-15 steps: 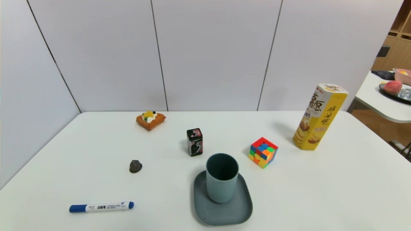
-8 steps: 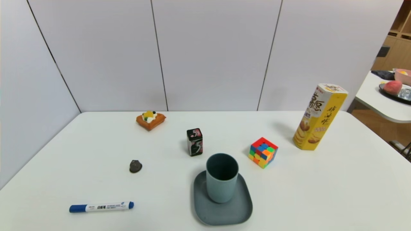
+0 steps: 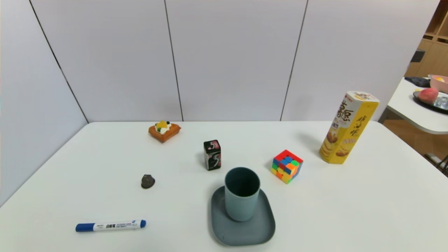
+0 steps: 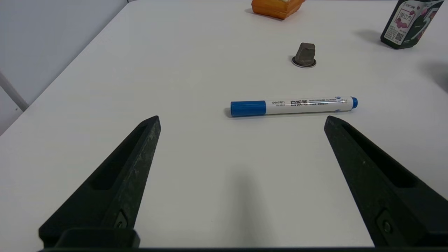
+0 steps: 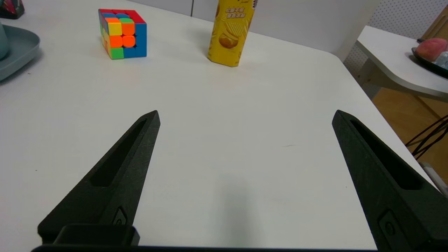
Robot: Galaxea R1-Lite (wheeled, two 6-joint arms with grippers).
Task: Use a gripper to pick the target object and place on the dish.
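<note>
The grey-blue cup (image 3: 242,194) stands upright on the grey-blue dish (image 3: 257,231) near the table's front middle. No gripper touches it. An edge of the dish (image 5: 17,49) shows in the right wrist view. Neither arm appears in the head view. My right gripper (image 5: 245,117) hangs open over bare table to the right of the dish, nothing between its fingers. My left gripper (image 4: 241,120) is open too, low over the table's front left, with the marker just beyond its tips.
A blue-capped marker (image 3: 110,225) lies front left, a small dark lump (image 3: 147,181) behind it. A black gum box (image 3: 212,154), a Rubik's cube (image 3: 286,166), a tall yellow snack box (image 3: 348,127) and a toy pastry (image 3: 164,131) stand farther back. A second table (image 3: 416,105) is at the right.
</note>
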